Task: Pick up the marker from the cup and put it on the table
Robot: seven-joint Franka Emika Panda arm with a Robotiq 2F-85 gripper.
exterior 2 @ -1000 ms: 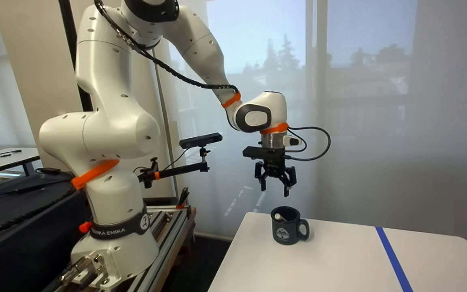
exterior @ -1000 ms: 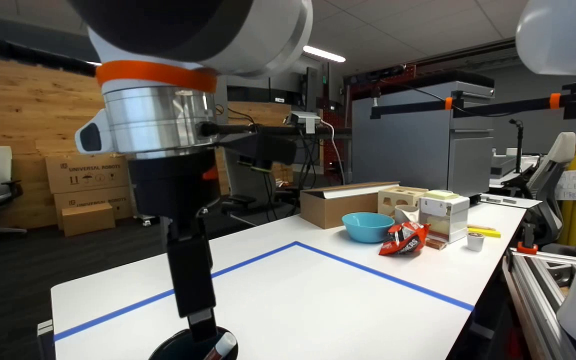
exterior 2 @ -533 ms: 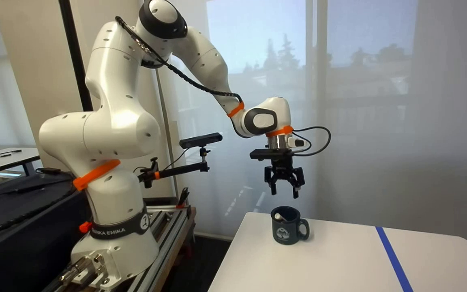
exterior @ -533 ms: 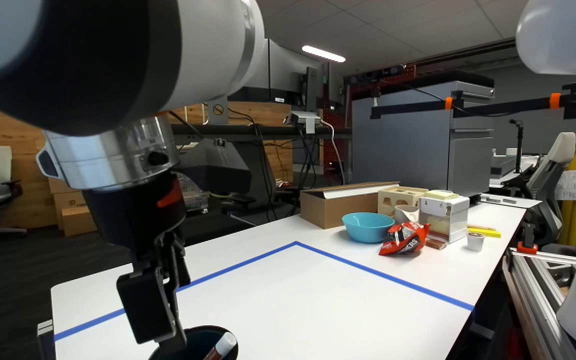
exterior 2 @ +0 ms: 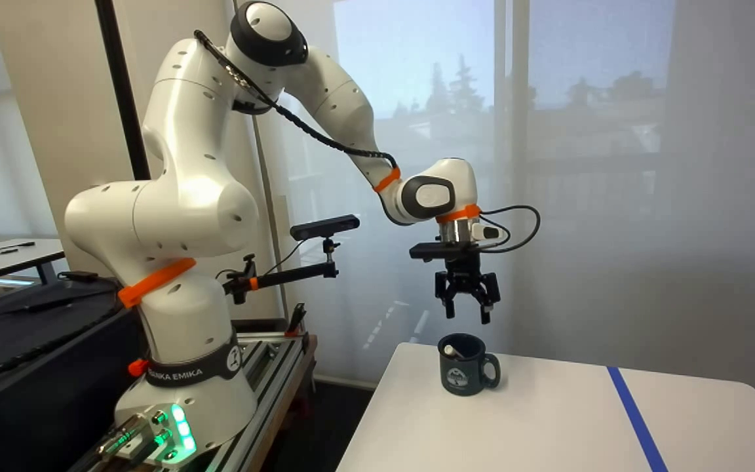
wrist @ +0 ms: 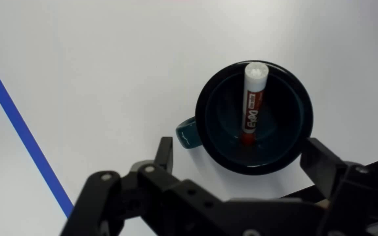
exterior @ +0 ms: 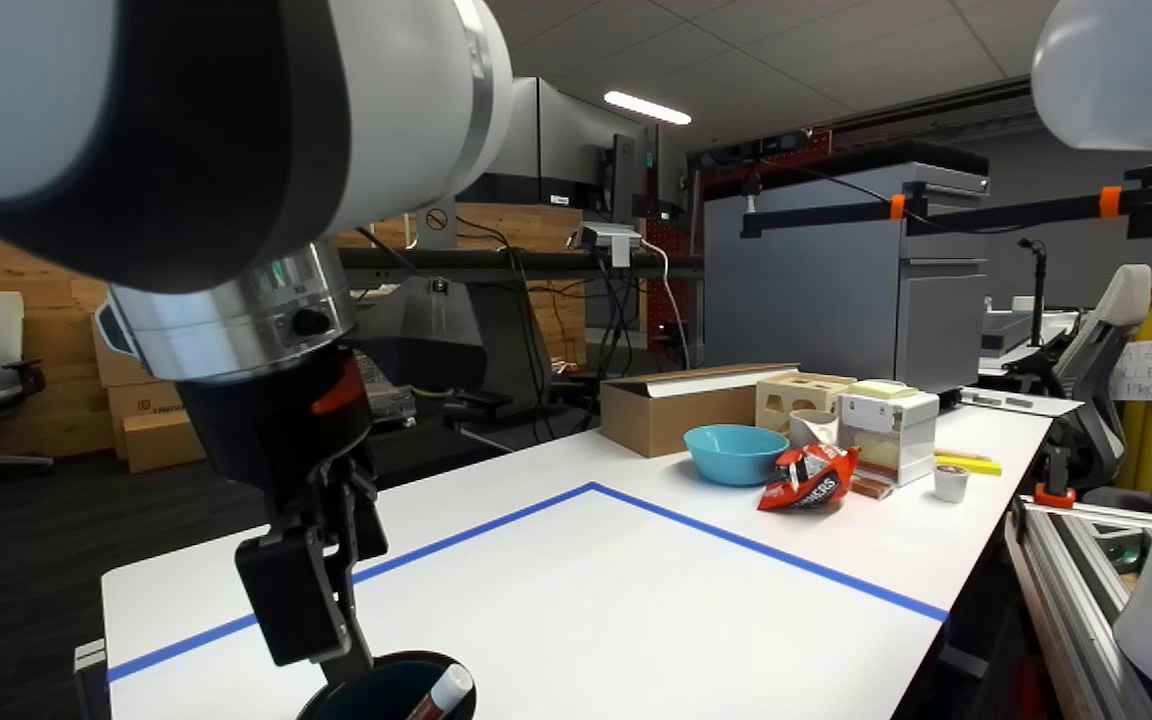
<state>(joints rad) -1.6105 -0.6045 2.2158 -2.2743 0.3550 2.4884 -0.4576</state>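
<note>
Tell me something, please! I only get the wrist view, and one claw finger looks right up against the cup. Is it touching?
Observer: No, in an exterior view the claw hangs above the cup, with a gap between them.
Operator: Phew! Is there a picture on the outside of the cup?
Observer: Yes, in an exterior view a pale round emblem shows on its side.
Operator: Cool! Is there other stuff on the table?
Observer: Yes, in an exterior view a blue bowl stands on the table.
</note>
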